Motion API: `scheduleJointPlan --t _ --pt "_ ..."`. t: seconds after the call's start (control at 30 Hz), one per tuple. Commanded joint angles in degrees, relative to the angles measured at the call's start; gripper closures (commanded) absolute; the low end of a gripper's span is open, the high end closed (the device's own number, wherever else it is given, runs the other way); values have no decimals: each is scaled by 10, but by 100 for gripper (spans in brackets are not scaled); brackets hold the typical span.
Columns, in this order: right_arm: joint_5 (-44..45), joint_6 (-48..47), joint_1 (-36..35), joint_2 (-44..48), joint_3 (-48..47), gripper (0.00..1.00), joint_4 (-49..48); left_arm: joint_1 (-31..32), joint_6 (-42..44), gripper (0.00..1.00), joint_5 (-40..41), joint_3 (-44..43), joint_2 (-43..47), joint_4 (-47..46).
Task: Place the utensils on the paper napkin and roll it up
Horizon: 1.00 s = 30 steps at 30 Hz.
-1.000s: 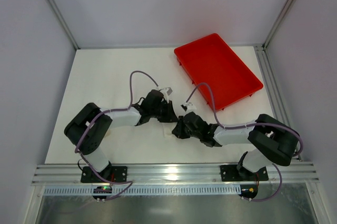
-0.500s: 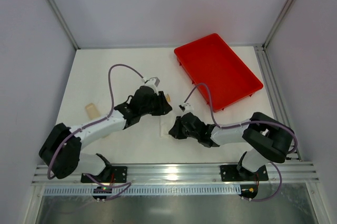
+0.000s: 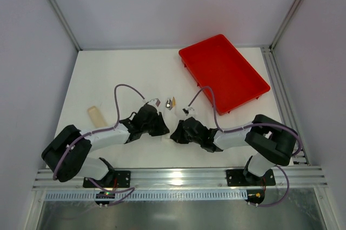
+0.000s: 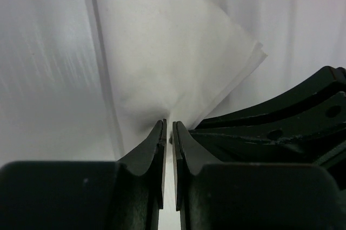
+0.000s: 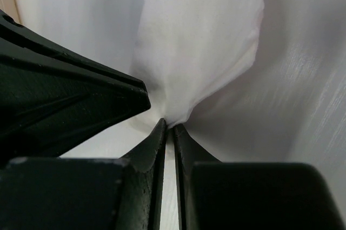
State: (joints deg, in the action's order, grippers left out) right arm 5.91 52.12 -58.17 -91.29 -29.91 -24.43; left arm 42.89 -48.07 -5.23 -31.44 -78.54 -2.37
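The paper napkin (image 4: 173, 52) lies bunched on the white table between my two grippers, which meet tip to tip. My left gripper (image 4: 168, 127) is shut just above it, with no paper in its fingers. From the opposite side my right gripper (image 5: 170, 124) is shut on the napkin (image 5: 200, 41). In the top view both grippers (image 3: 165, 129) (image 3: 174, 134) cover most of the sheet. Silver utensil (image 3: 171, 102) heads and a separate golden one, side by side, lie just beyond them. A tan piece (image 3: 96, 115) lies far to the left.
The red tray (image 3: 224, 73) sits at the back right, at an angle, nothing in it. The right arm's cable arches toward the tray's near edge. Metal rails run along the table's near edge and right side.
My left arm moved a short way near the napkin and shut just above it. The right gripper slid slightly left. The silver utensil heads now show beyond the grippers.
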Motion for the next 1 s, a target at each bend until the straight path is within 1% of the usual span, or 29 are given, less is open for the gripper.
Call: scheduleJointPlan --t 0.0,0.13,0.27,0.43,0.5,0.53,0.57,0.63,0.67,0.87,0.93,0.97 --pt "18 16 -8 -14 -8 89 -2 11 -16 88 -15 6 -12 -79" --pt "25 21 -10 -10 -6 89 3 18 -32 89 -19 28 -27 -112" --pt "29 24 -9 0 -8 84 23 39 -38 89 -4 43 -41 -120" --pt "30 16 -8 41 -11 73 60 53 -41 89 6 53 -63 -132" --pt "31 0 -7 60 -23 71 108 60 -39 89 10 53 -65 -129" --pt "33 -5 -5 69 -29 71 130 61 -37 89 12 54 -64 -129" --pt "34 -17 0 85 -43 71 173 65 -37 89 14 56 -63 -127" --pt "23 -32 10 98 -54 71 205 69 -36 89 19 60 -57 -126" --pt "3 -41 19 107 -62 71 220 70 -36 89 20 65 -56 -127" --pt "-42 -108 94 110 -116 74 267 74 -37 89 29 79 -40 -126" --pt "-52 -136 111 94 -136 75 267 76 -38 89 30 83 -36 -125" --pt "-70 -145 114 84 -158 76 271 76 -37 89 32 84 -32 -124"
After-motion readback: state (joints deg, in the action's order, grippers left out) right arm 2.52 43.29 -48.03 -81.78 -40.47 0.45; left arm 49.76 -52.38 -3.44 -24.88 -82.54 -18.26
